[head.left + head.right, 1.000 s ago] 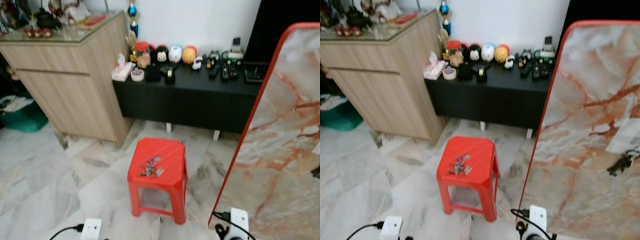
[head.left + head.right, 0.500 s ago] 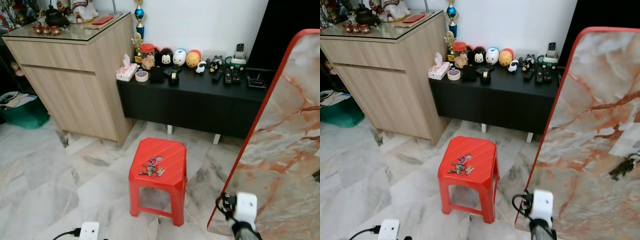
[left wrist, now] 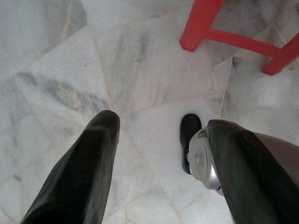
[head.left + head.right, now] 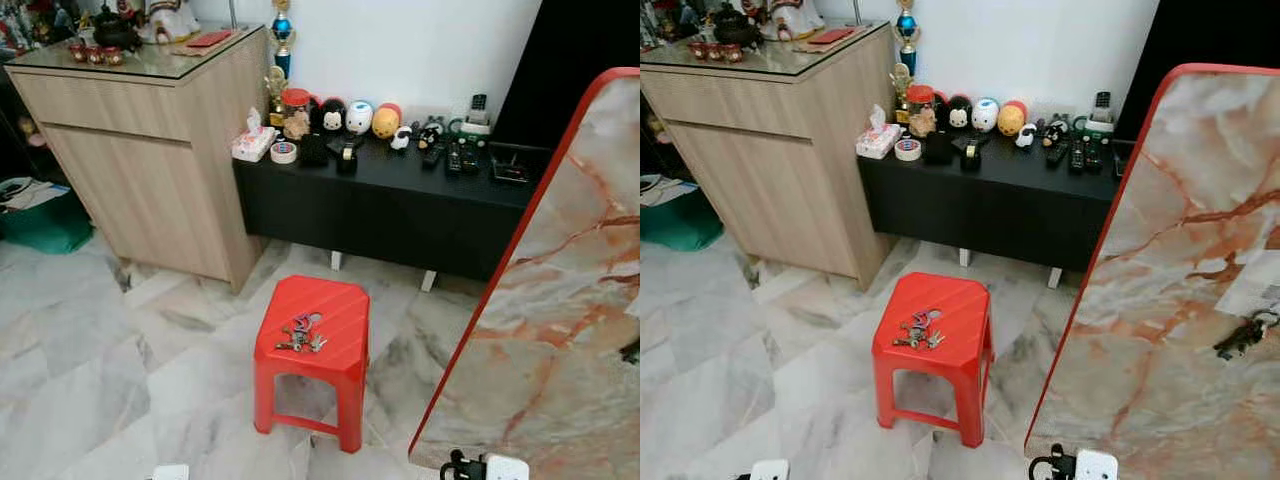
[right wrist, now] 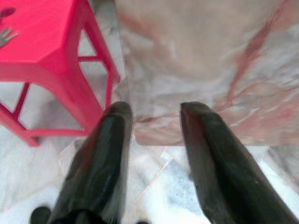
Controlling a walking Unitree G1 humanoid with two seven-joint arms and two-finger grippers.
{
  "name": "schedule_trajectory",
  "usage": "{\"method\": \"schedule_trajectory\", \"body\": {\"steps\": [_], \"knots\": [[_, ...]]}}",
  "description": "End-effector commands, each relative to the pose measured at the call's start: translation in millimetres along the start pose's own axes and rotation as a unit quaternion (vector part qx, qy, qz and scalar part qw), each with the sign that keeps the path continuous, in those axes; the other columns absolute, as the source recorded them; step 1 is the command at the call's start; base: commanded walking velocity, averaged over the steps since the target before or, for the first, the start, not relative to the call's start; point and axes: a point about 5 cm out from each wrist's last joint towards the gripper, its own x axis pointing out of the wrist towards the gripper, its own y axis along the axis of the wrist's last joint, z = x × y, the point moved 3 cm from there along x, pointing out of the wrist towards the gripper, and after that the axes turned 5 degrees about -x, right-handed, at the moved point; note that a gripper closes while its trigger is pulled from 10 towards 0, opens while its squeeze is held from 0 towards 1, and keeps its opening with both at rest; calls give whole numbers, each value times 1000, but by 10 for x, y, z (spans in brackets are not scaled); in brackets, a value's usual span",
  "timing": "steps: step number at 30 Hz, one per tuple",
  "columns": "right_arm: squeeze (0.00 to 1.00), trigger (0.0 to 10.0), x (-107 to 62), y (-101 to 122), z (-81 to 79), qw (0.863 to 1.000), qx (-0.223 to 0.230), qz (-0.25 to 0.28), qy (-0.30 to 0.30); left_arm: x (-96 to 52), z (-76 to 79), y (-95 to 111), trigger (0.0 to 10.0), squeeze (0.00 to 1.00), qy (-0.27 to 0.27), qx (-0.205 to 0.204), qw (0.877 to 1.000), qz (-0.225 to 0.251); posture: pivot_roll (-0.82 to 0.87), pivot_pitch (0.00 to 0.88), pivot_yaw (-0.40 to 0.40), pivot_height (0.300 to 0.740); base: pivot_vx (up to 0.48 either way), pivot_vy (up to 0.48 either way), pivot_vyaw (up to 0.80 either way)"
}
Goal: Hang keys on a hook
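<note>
A bunch of keys (image 4: 300, 335) lies on top of a red plastic stool (image 4: 340, 305) in the middle of the marble floor. To its right leans a marble-patterned board with a red rim (image 4: 1160, 330). A second dark key bunch (image 4: 1243, 336) hangs on that board near its right side. My left gripper (image 3: 159, 154) is open over bare floor beside a stool leg (image 3: 198, 23). My right gripper (image 5: 154, 140) is open too, low down, facing the board's bottom edge (image 5: 196, 135) with the stool (image 5: 42, 51) beside it.
A low black cabinet (image 4: 400, 205) with figurines and remotes stands against the white wall behind the stool. A tall wooden cabinet (image 4: 150, 170) is at the left, with a green tub (image 4: 35, 230) beside it. My foot (image 3: 189, 135) is on the floor under the left gripper.
The camera has shifted slightly. Both white wrist blocks have dropped toward the bottom edge of the head views. The keys have stayed on the stool.
</note>
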Motion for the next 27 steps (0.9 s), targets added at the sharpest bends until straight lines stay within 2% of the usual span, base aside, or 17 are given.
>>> {"method": "schedule_trajectory", "body": {"steps": [1,2,4,5,7,9,10,11,13,15,18,25,27], "knots": [[0,10000,78,-45,13,999,9,-31,-9,-16,-58,-48,10000,0,5,-1,1000,-9,32,0,0,740,0,0,0],[0,10000,156,-108,28,997,12,-73,-18,-20,-71,-57,10000,0,6,0,1000,-11,28,0,0,740,0,0,0],[0,10000,174,-160,36,995,15,-99,-24,-23,-77,-63,10000,0,7,-1,1000,-12,30,0,2,740,0,0,0],[0,10000,161,-250,45,990,16,-136,-32,-25,-82,-75,10000,0,8,0,1000,-15,28,0,10,740,0,0,0],[0,10000,132,-335,67,985,15,-166,-41,-28,-82,-89,10000,0,8,2,1000,-19,31,0,15,740,0,0,0],[0,10000,86,-434,64,979,34,-197,-44,-29,-73,-99,10000,0,5,4,1000,-22,26,0,20,740,0,0,0],[0,10000,27,-549,-38,972,-11,-235,0,-29,-73,-112,10000,0,6,10,1000,-27,17,0,27,740,0,0,0],[0,10000,9,-581,-93,968,-41,-245,29,-30,-69,-119,10000,0,5,9,1000,-29,19,0,26,740,0,0,0],[0,10000,-4,-603,-139,963,-69,-253,60,-31,-51,-127,10000,0,4,8,1000,-30,38,0,19,740,0,127,0],[0,10000,1,-601,-121,964,-45,-255,52,-32,-30,-134,10000,0,3,11,999,-32,43,0,16,740,0,324,0],[0,10000,5,-598,32,966,-22,-258,21,-34,5,-146,10000,0,1,11,999,-33,29,0,17,740,0,480,0],[0,10000,4,-565,383,965,-17,-262,0,-52,87,-213,10000,0,-4,13,999,-45,39,0,-1,740,0,480,0],[0,10000,7,-557,419,965,-15,-263,-3,-55,90,-219,10000,0,-4,13,999,-46,45,0,-6,740,0,480,0]]}}
